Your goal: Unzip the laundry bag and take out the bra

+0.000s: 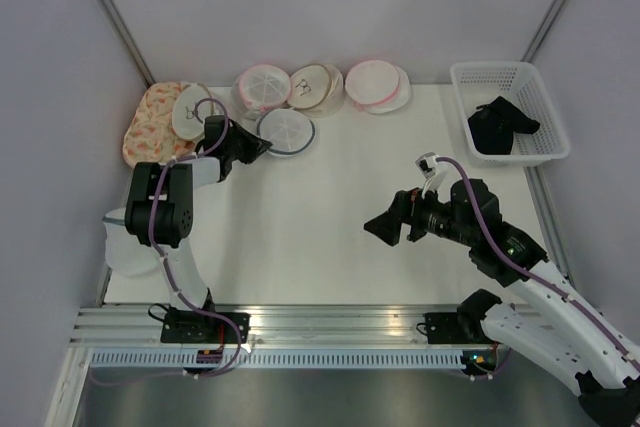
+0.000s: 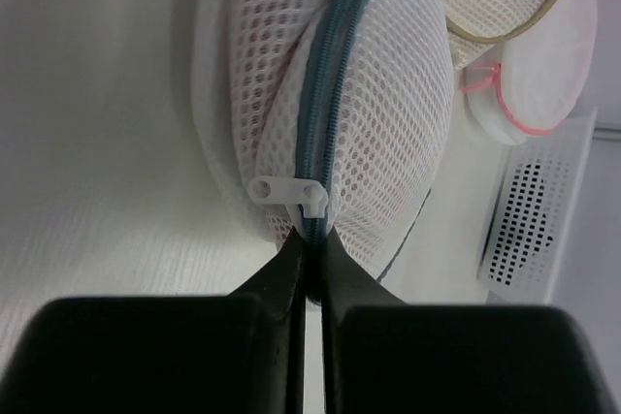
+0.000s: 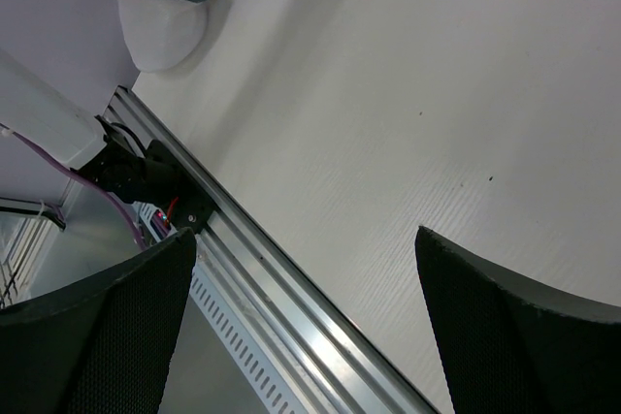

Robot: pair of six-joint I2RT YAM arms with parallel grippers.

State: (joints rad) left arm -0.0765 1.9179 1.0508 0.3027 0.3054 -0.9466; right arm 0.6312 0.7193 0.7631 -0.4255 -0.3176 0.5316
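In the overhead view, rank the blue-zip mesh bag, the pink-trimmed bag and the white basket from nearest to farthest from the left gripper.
From the left gripper:
1. blue-zip mesh bag, right at its fingertips.
2. pink-trimmed bag, at the back edge, middle of the table.
3. white basket, in the far right corner.

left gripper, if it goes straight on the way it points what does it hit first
The white zipper pull on the mesh laundry bag, directly ahead of the left gripper, whose tips seem to pinch the seam.
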